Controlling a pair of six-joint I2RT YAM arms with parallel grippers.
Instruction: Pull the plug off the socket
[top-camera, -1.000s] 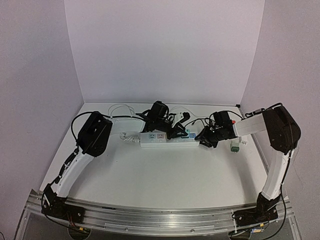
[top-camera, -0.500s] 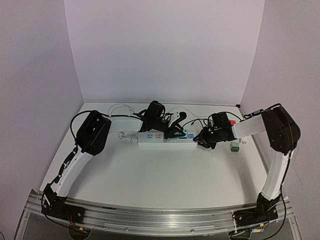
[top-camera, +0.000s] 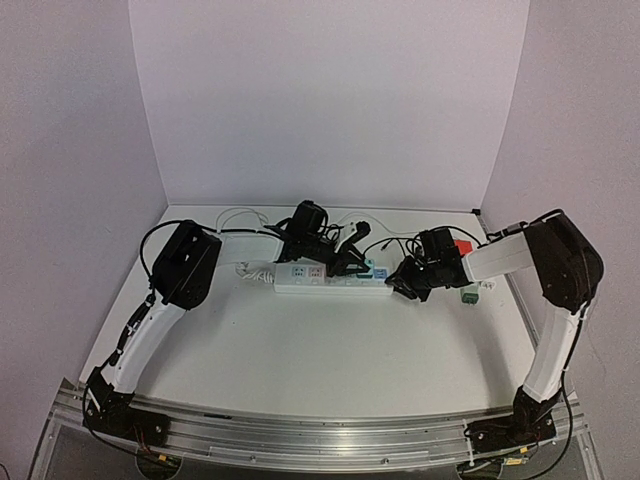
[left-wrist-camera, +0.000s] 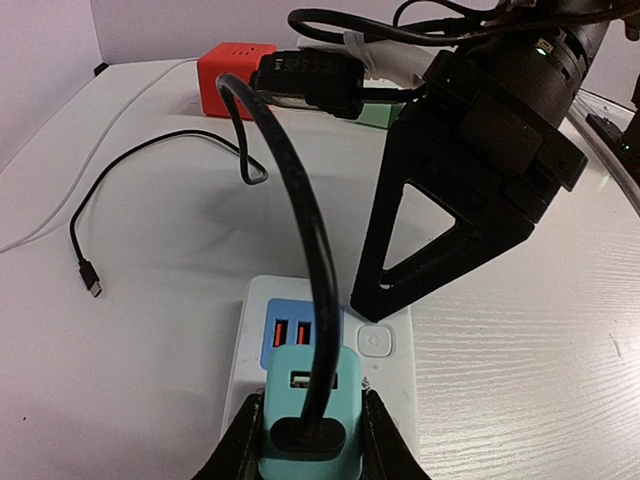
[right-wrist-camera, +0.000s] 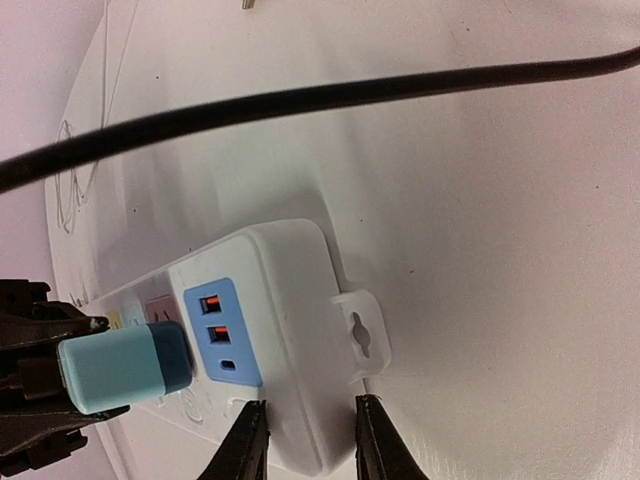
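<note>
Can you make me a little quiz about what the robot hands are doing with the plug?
1. True or false: the left gripper is shut on the teal plug.
2. Fill in the colour: the cable coming out of the teal plug is ____.
3. Pick one. The right gripper has a finger on each side of: A) the teal plug, B) the end of the power strip, C) the cable.

Key: 1 true; 2 black; 3 B.
</note>
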